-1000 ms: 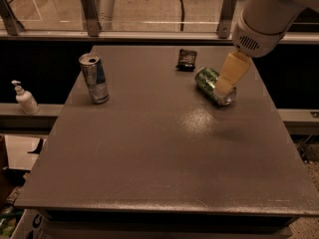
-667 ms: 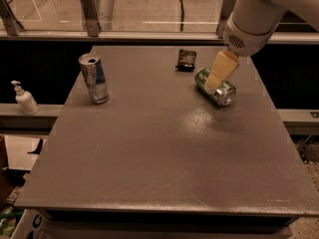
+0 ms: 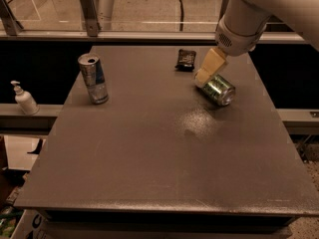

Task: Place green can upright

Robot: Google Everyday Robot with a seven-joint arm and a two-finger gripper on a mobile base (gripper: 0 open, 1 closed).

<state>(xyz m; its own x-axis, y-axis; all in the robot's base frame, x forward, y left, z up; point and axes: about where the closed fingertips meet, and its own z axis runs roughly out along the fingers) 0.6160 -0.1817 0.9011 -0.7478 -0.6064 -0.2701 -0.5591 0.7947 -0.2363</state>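
The green can (image 3: 217, 89) lies on its side on the grey table (image 3: 159, 153), at the far right, its silver end facing the front right. My gripper (image 3: 203, 77) hangs from the white arm at the upper right. Its cream finger (image 3: 210, 65) reaches down to the can's far left end and touches or nearly touches it. The other finger is hidden behind it.
A taller silver-and-blue can (image 3: 93, 78) stands upright at the table's far left. A small dark packet (image 3: 186, 59) lies near the far edge, just left of my gripper. A white pump bottle (image 3: 24, 98) stands on a ledge left of the table.
My gripper has moved left along the lying can, from its right end to its far left end. The can has stayed on its side in the same spot.
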